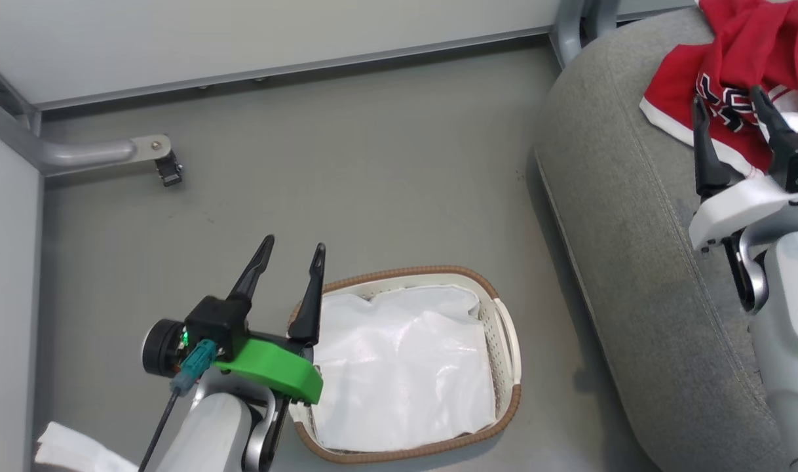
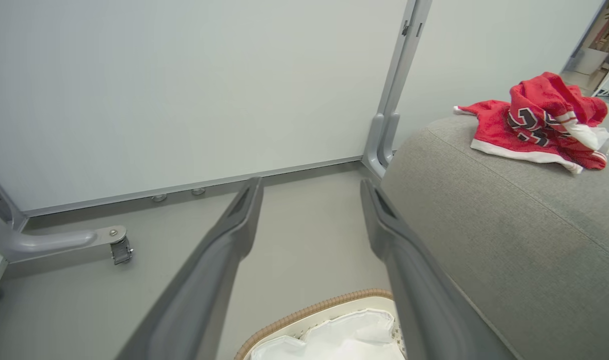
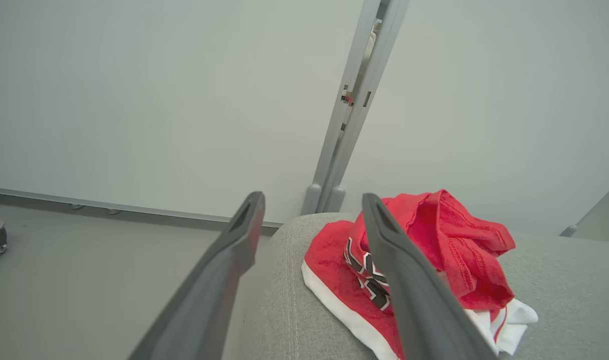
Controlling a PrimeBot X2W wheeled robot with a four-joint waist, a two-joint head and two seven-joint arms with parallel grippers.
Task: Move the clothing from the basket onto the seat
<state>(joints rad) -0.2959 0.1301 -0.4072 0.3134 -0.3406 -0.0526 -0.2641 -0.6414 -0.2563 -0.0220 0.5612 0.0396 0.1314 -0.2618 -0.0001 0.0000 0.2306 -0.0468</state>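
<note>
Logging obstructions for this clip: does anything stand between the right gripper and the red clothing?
Nothing visible does. The open right gripper hangs close by the clothing, which already lies on the seat; the basket holds its white liner.

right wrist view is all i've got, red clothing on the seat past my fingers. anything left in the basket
Observer: No. In the head view the basket holds just its white liner, with nothing red in it.
Operator: ok where's the left gripper
Observer: The left gripper is open by the basket's left rim and holds nothing.
Operator: any of it hanging off the front
Observer: No. The left wrist view shows the clothing as one crumpled heap on top of the seat, back from the rounded front edge.
</note>
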